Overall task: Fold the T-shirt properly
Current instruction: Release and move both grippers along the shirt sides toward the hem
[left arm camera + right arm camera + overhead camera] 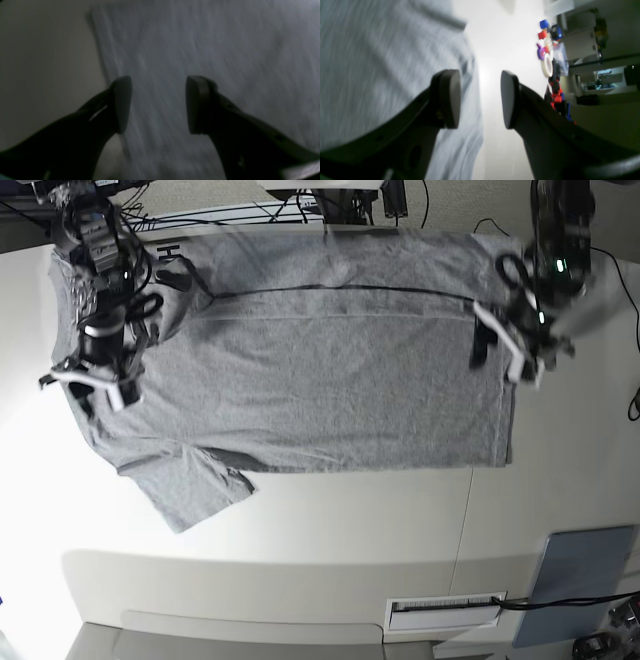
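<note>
White table [330, 520]: one T-shirt [320, 350], two open end effectors.

Only one mark of lettering shows: a black block capital "H" on the heather-grey cotton T-shirt [300, 350], at its far left corner in the base view. The letters beside it are hidden.

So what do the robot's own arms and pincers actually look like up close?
Each gripper, left and right, has two dark, matte fingers ending in flat, rounded oval pads. From the base view the arms are black and bulky, with looping black cables, white finger parts, and a small green light on the left arm.
</note>
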You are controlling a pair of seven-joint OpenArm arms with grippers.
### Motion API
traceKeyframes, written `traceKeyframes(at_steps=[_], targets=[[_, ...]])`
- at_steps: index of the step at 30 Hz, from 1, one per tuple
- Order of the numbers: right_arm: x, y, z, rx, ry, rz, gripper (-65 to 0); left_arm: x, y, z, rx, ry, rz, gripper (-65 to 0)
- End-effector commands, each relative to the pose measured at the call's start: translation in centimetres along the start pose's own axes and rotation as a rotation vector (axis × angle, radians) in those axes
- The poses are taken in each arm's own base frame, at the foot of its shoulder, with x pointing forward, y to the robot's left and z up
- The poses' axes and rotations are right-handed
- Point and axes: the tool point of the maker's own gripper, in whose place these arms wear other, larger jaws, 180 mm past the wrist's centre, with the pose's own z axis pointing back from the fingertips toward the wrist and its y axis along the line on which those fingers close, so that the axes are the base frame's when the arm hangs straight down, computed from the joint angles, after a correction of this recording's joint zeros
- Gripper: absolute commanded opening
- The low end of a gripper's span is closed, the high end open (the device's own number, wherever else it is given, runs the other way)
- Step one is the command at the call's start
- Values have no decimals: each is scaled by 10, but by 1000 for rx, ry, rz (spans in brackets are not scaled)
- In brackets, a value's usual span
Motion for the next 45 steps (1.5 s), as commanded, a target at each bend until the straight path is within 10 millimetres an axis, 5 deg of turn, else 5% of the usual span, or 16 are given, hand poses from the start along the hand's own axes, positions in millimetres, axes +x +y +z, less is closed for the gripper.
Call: traceKeyframes(at_steps=[1, 10, 19, 33, 39, 43, 45], targets=[[18, -18, -3, -48, -60, -15, -390, 14, 13, -7, 28, -32, 1, -298], [27, -17, -9, -12, -59, -97, -390, 33, 71, -80, 99, -1, 173, -298], [24, -16, -9, -10, -43, -97, -390, 44, 110, -121, 138, 51, 294, -298], [23, -17, -9, -10, -40, -96, -390, 38, 81, -140, -62, 110, 336, -305], [23, -10, -10, 27, -41, -64, -390, 37, 67, -142, -118, 125, 314, -426], [17, 7, -17, 113, -34, -32, -388, 38, 63, -141, -141, 122, 298, -646], [12, 9, -27, 132, -16, -49, -388, 36, 62, -141, -143, 132, 298, -650]])
